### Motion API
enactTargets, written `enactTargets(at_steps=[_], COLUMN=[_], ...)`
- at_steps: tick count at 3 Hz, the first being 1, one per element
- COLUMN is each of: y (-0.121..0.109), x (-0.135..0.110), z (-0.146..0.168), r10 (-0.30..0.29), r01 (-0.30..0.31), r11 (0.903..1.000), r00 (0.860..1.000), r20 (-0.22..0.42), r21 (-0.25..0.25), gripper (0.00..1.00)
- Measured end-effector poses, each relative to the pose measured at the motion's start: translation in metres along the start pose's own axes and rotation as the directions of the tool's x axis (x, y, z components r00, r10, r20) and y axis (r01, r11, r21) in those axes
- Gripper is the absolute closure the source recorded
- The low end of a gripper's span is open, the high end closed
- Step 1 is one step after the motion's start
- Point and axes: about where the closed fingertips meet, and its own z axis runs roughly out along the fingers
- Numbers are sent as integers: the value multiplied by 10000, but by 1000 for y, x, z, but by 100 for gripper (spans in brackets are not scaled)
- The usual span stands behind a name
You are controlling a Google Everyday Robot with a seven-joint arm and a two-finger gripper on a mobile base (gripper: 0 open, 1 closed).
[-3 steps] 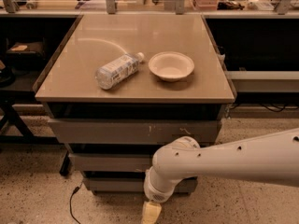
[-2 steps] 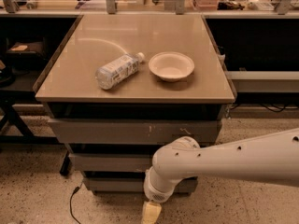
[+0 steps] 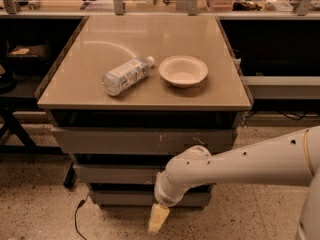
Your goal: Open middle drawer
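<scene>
The drawer cabinet stands under a tan tabletop (image 3: 150, 91). Its top drawer front (image 3: 125, 140) is the tallest, with pale scratch marks. Below it the middle drawer (image 3: 112, 174) shows as a plain dark-grey strip, shut, partly hidden by my arm. The lowest front (image 3: 120, 198) is the shortest. My white arm (image 3: 240, 164) reaches in from the right, and its elbow covers the drawer fronts' right side. My gripper (image 3: 158, 218) hangs low in front of the cabinet, well clear of the floor.
A clear plastic bottle (image 3: 125, 75) lies on its side on the tabletop beside a white bowl (image 3: 183, 70). Dark shelving stands left and right. A black cable (image 3: 77, 219) lies on the speckled floor at the cabinet's left foot.
</scene>
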Motion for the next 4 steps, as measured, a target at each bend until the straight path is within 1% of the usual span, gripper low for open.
enactTargets(at_steps=[1, 2, 3, 4], y=[-33, -59, -80, -95], x=[12, 24, 34, 44], z=[15, 29, 35, 38], r10=[441, 790, 1034, 1221], r01=[-439, -780, -1008, -1176], r11=[9981, 9946, 9903, 9862], r00=[9990, 9968, 9944, 9920], r20=[-28, -119, -229, -320], r21=[430, 690, 954, 1168], gripper=[0, 0, 0, 0])
